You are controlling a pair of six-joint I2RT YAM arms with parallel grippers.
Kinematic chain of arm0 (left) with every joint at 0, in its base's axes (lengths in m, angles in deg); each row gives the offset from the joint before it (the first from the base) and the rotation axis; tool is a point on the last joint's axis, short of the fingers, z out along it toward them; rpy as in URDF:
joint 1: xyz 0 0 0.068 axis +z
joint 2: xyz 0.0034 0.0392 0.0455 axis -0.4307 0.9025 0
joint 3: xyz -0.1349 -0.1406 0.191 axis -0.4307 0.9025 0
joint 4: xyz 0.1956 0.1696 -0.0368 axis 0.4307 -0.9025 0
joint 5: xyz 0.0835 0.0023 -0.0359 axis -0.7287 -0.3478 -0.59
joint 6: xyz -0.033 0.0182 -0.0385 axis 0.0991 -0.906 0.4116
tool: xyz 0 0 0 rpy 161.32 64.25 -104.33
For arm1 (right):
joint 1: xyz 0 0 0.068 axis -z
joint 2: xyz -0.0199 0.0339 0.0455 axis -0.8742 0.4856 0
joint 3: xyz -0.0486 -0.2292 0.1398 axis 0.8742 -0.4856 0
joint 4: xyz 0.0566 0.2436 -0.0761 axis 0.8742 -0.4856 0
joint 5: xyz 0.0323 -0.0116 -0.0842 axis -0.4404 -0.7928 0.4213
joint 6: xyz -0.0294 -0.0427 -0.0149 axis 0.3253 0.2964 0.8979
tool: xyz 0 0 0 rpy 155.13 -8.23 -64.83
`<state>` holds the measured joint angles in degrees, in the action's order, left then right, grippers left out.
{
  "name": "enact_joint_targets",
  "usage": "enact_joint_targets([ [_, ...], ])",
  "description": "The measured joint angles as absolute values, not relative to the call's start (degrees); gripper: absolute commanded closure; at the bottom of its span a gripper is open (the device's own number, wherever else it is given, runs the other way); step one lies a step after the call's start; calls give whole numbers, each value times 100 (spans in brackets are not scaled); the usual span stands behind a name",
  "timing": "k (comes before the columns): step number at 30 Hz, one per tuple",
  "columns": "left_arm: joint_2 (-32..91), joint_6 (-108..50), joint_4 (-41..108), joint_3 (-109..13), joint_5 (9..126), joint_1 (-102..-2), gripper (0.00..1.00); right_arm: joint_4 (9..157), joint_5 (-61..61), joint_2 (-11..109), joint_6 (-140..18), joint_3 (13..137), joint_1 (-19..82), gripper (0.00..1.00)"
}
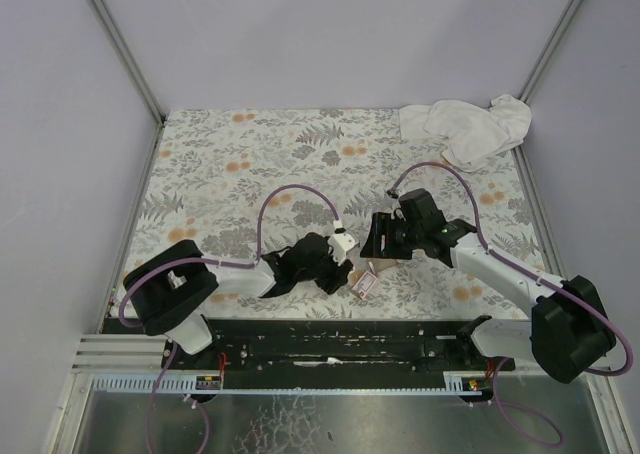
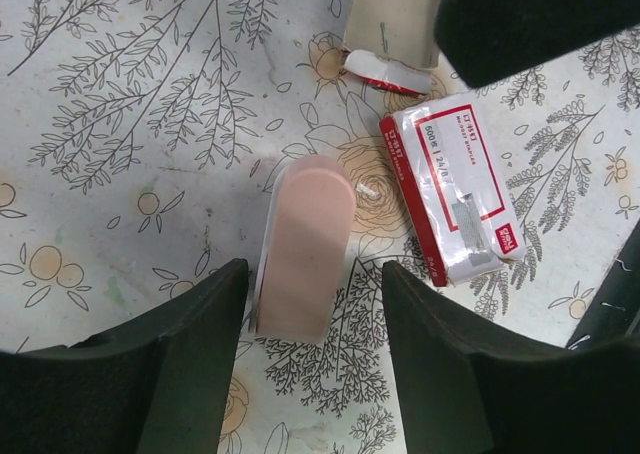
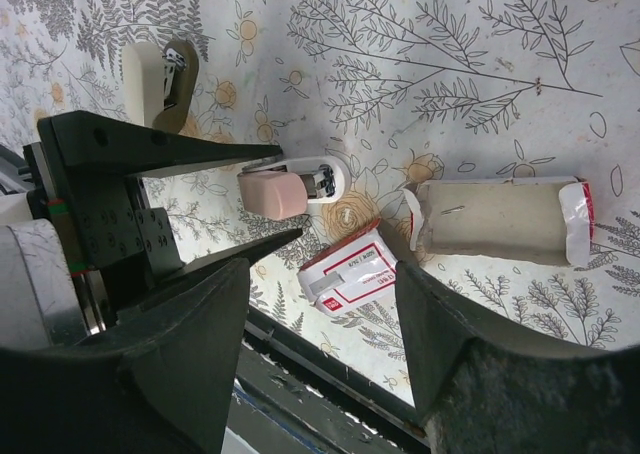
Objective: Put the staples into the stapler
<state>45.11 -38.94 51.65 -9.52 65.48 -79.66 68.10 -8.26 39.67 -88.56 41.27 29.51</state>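
Observation:
A pink and white stapler (image 2: 305, 244) (image 3: 290, 187) lies on the floral table. Its near end sits between the fingers of my left gripper (image 2: 315, 274) (image 1: 335, 264), which is open, with a gap on the right side. The staples box's red-and-white sleeve (image 2: 450, 194) (image 3: 350, 274) (image 1: 365, 282) lies flat just right of the stapler. Its tan inner tray (image 2: 395, 24) (image 3: 495, 221) lies apart, beyond the sleeve. My right gripper (image 3: 320, 274) (image 1: 375, 246) hovers above the tray, open and holding nothing. In the top view the left gripper mostly hides the stapler.
A crumpled white cloth (image 1: 470, 129) lies at the far right corner. A black rail (image 1: 330, 349) runs along the table's near edge, close to the sleeve. Pale walls enclose the table on three sides. The two grippers face each other closely.

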Motion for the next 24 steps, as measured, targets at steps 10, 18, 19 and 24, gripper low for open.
enact_joint_targets([
  [10, 4511, -3778, 5183, -921, 6290, -8100, 87, 7044, -922, 3967, -9055, 4020, 3012, 22],
  [18, 4436, -3094, 5570, -661, 6192, -8113, 100, 7603, -1276, 4006, -9623, 3476, 3025, 15],
  [19, 4382, -2884, 5618, -584, 6194, -8132, 100, 7724, -1357, 4034, -9724, 3412, 3025, 15],
  [24, 3999, -1944, 5884, -136, 6260, -8215, 100, 8322, -1735, 4220, -10187, 3211, 3025, 11],
])
